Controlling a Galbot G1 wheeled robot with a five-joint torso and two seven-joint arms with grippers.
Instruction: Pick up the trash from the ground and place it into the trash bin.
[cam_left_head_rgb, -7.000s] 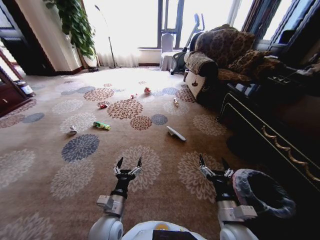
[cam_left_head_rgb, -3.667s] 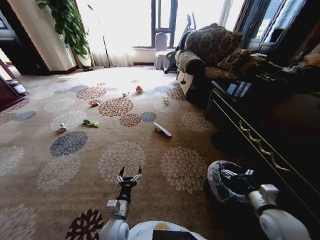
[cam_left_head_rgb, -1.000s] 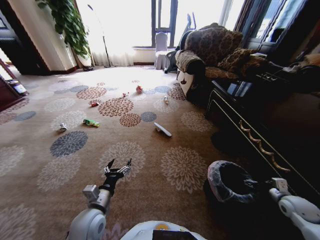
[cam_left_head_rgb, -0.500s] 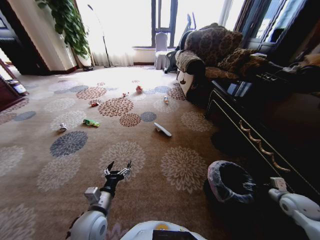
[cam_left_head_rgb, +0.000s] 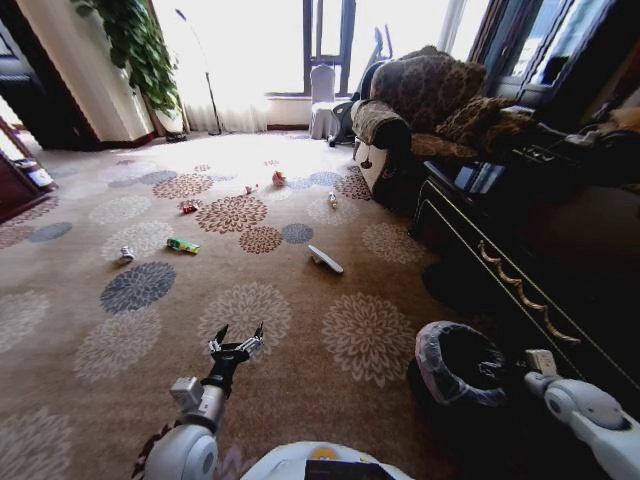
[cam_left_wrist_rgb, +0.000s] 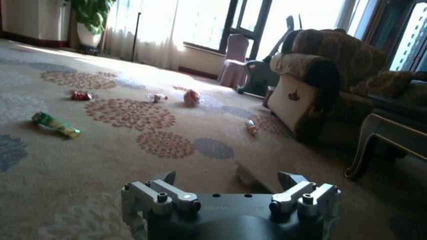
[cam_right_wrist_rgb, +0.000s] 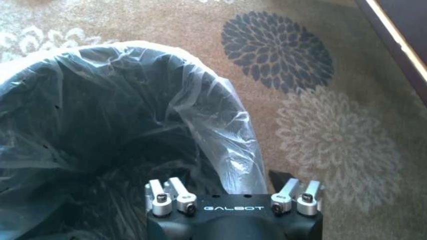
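1. Head view: we see the left gripper (cam_left_head_rgb: 237, 340) low near-left over the carpet (cam_left_head_rgb: 330, 300), fingers spread wide, holding nothing. The trash bin (cam_left_head_rgb: 432, 345) sits near-right; the right arm (cam_left_head_rgb: 585, 410) is just right of it, gripper state we cannot tell. A flat white piece (cam_left_head_rgb: 325, 259) lies farther ahead; the green packet (cam_left_head_rgb: 182, 245) and silver can (cam_left_head_rgb: 126, 254) lie far-left.
2. Left wrist view: the left gripper (cam_left_wrist_rgb: 227, 184) is released and empty, with the flat white piece (cam_left_wrist_rgb: 250, 176) just beyond it on the floor; the green packet (cam_left_wrist_rgb: 56, 124) is well apart.
3. Right wrist view: the right gripper's base sits at the trash bin (cam_right_wrist_rgb: 220, 125) rim, bag liner (cam_right_wrist_rgb: 80, 100) below.
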